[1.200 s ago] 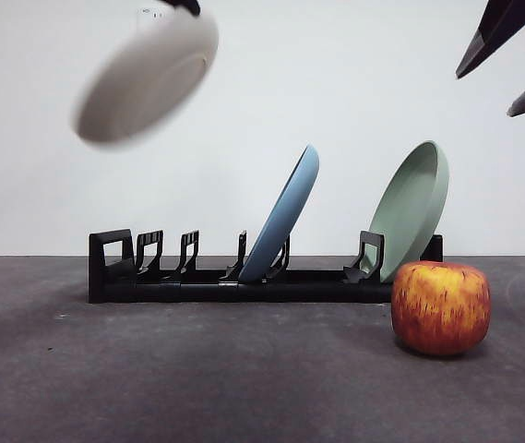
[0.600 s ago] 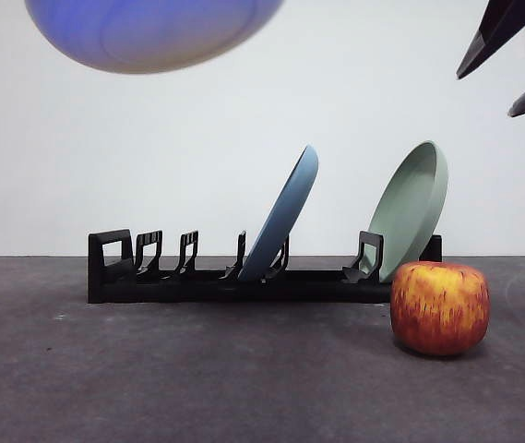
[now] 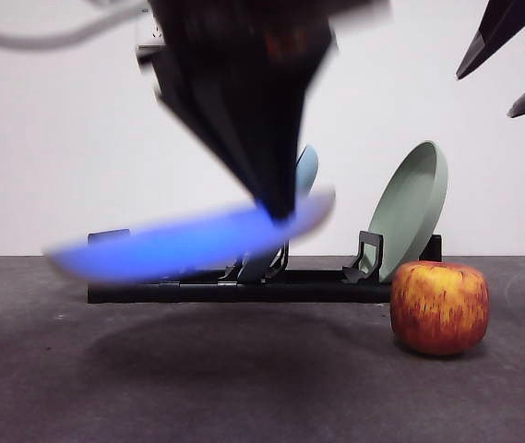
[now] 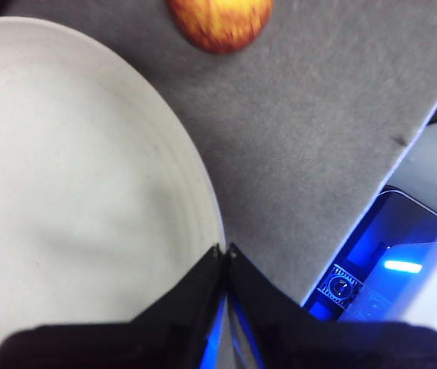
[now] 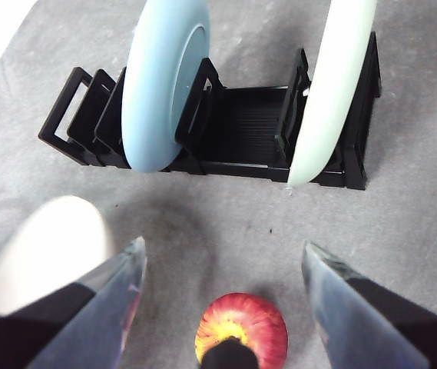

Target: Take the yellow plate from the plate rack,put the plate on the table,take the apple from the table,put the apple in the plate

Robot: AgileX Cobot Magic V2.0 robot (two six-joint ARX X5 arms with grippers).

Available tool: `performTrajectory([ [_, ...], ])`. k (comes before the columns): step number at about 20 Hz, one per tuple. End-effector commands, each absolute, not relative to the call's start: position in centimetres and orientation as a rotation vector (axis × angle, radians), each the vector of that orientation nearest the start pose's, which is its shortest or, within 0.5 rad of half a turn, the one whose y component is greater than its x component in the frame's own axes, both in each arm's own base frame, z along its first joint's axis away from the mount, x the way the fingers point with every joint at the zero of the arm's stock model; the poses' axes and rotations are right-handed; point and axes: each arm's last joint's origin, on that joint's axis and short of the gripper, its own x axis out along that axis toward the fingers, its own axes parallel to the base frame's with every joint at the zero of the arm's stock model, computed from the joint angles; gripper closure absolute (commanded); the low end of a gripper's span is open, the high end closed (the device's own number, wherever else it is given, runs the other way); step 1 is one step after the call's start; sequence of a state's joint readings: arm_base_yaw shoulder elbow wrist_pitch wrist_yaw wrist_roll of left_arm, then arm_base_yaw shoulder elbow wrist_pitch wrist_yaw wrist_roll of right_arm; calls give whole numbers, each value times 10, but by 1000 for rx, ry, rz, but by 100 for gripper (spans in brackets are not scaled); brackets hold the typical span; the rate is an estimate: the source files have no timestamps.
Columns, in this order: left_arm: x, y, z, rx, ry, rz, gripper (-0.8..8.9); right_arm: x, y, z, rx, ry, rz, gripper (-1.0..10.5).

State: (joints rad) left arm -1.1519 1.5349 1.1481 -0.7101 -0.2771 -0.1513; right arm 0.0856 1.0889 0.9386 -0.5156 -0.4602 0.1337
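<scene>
My left gripper [image 4: 224, 254] is shut on the rim of the yellow plate [image 4: 72, 192], pale cream with a raised rim. In the front view the left gripper [image 3: 280, 208] comes down big and dark from above. It holds the plate [image 3: 188, 245] blurred, blue-tinted and nearly level, a little above the table [image 3: 244, 388] in front of the plate rack [image 3: 317, 291]. The apple [image 3: 440, 307], red with yellow streaks, sits on the table at the right. My right gripper [image 5: 223, 247] hangs open high above the apple [image 5: 241, 330], showing as black tips [image 3: 486, 92] at the top right.
A blue plate [image 5: 164, 84] and a pale green plate [image 5: 333, 84] lean upright in the black rack [image 5: 226, 131]. In the front view the green plate [image 3: 410, 208] stands just behind the apple. The table's edge [image 4: 402, 138] runs beside the held plate.
The plate has swung down from high at the upper left to low and nearly flat before the rack. The left arm has dropped into the front view. The right gripper has not moved.
</scene>
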Motion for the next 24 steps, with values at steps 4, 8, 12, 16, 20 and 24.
performTrajectory([
  [4,150,-299,190,755,936,-724,822,221,32,304,241,687,486,604],
  [8,162,-302,160,808,1001,-692,822,221,33,303,245,697,491,604],
  [12,165,-297,161,814,1026,-675,625,218,33,299,250,746,489,600],
  [16,166,-292,183,731,991,-650,496,214,41,298,202,766,538,545],
  [20,156,-274,249,536,811,-676,498,210,63,296,69,767,519,400],
  [24,133,-225,328,362,548,-619,498,209,94,286,-49,809,533,402],
])
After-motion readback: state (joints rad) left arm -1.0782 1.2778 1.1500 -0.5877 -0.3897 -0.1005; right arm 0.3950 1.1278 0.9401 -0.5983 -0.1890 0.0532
